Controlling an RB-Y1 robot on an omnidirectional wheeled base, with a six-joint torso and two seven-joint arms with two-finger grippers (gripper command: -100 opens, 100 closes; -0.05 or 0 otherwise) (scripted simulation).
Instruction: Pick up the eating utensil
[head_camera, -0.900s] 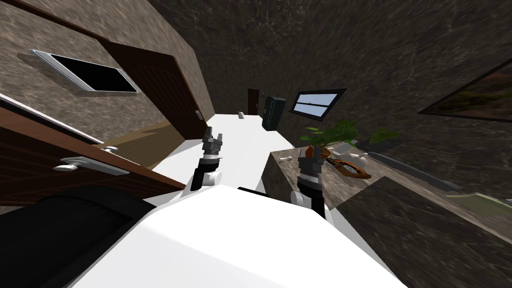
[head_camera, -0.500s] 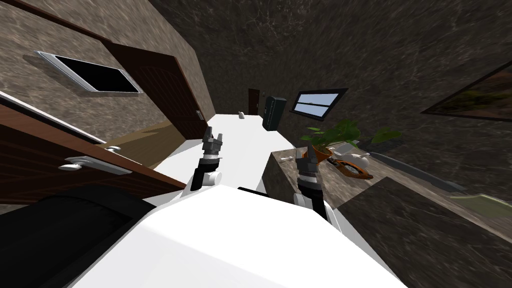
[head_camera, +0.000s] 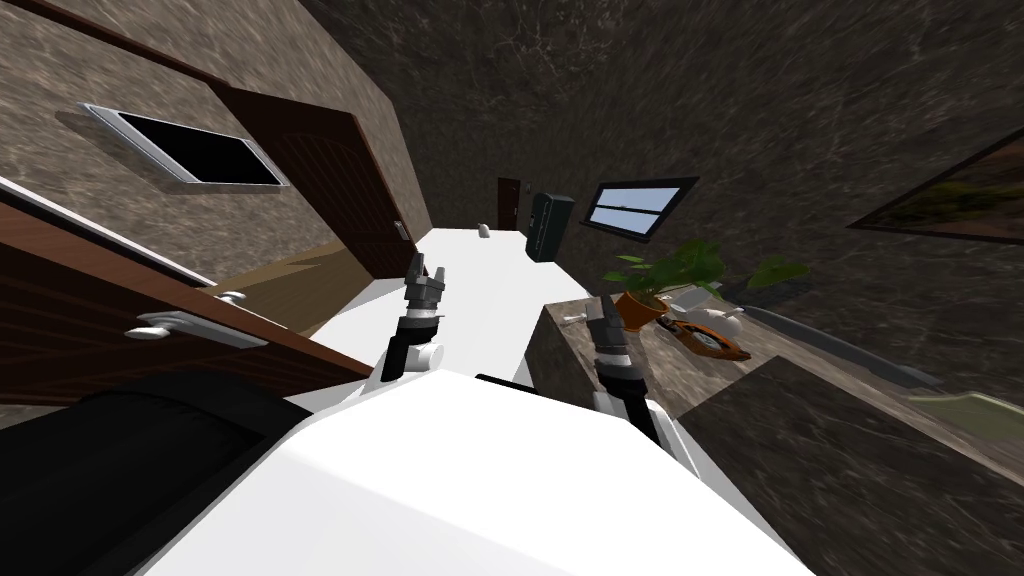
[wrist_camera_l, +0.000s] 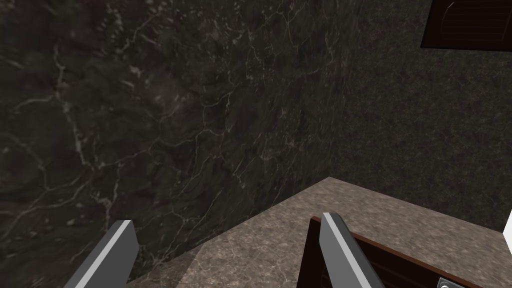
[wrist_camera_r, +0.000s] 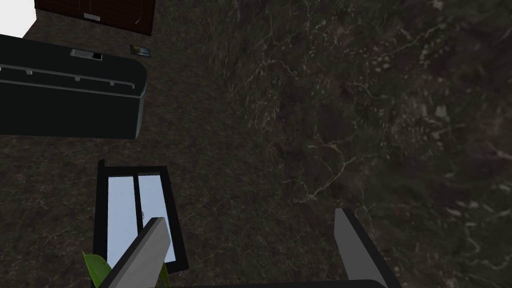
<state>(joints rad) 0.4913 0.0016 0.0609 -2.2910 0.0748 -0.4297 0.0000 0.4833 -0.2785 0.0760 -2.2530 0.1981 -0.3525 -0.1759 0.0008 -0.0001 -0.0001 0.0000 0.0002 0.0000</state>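
The right end effector (head_camera: 604, 305) has swung to its left since the earlier frames, its forearm now leaning that way, and it hangs over the far left part of the brown stone tabletop (head_camera: 668, 366). The head camera has drifted slightly too, so the whole scene sits a touch differently. The right end effector is released: its two grey fingers (wrist_camera_r: 145, 250) stand wide apart with nothing between them. A single green leaf (wrist_camera_r: 94, 267) pokes in beside one of them. The eating utensil (head_camera: 572, 318) lies flat on the tabletop just to the left of the right end effector, near the tabletop's edge and apart from the fingers. It has not moved. It shows as a small pale sliver, too small to tell whether it is a fork, a spoon or a knife, or which way its handle points. Just beyond the right end effector and to its right stands a leafy plant (head_camera: 668, 268) in an orange pot, whose lower part is partly covered by the end effector. Farther to the right lies an orange dish (head_camera: 712, 342) with dark and pale things on it that are hard to make out. The left end effector (head_camera: 427, 266) hangs well to the left of the tabletop, over the white floor, unchanged, its fingers (wrist_camera_l: 112, 255) also spread and empty.
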